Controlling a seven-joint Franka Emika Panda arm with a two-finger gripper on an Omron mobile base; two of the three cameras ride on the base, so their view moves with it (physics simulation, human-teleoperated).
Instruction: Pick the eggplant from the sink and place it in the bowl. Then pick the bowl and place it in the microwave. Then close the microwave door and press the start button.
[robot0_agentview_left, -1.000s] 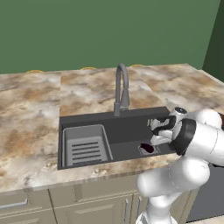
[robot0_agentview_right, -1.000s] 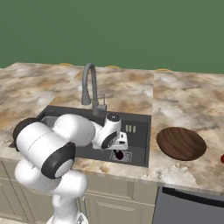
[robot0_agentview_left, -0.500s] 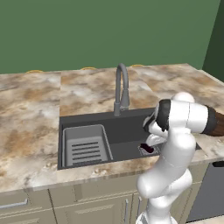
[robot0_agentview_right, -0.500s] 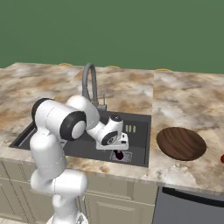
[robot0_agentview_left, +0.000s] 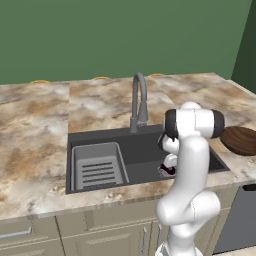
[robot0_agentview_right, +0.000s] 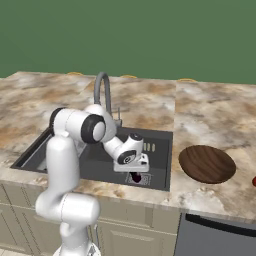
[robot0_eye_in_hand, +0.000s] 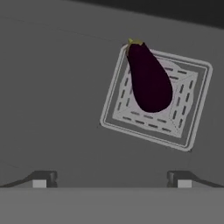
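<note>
Swung upright since a second ago, arm now folds down into the sink (robot0_agentview_left: 100, 145).
Jaws (robot0_eye_in_hand: 111, 178) hang wide open and empty over the eggplant (robot0_eye_in_hand: 148, 78), which lies on the square drain grate (robot0_eye_in_hand: 154, 101); bowl (robot0_agentview_right: 207, 164) sits on the bench (robot0_agentview_right: 215, 115).

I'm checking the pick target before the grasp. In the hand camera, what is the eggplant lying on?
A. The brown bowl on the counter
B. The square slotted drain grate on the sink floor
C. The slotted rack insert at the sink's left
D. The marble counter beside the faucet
B: in the hand view the eggplant lies across the square slotted drain grate on the sink floor, apart from the open hand.
</note>
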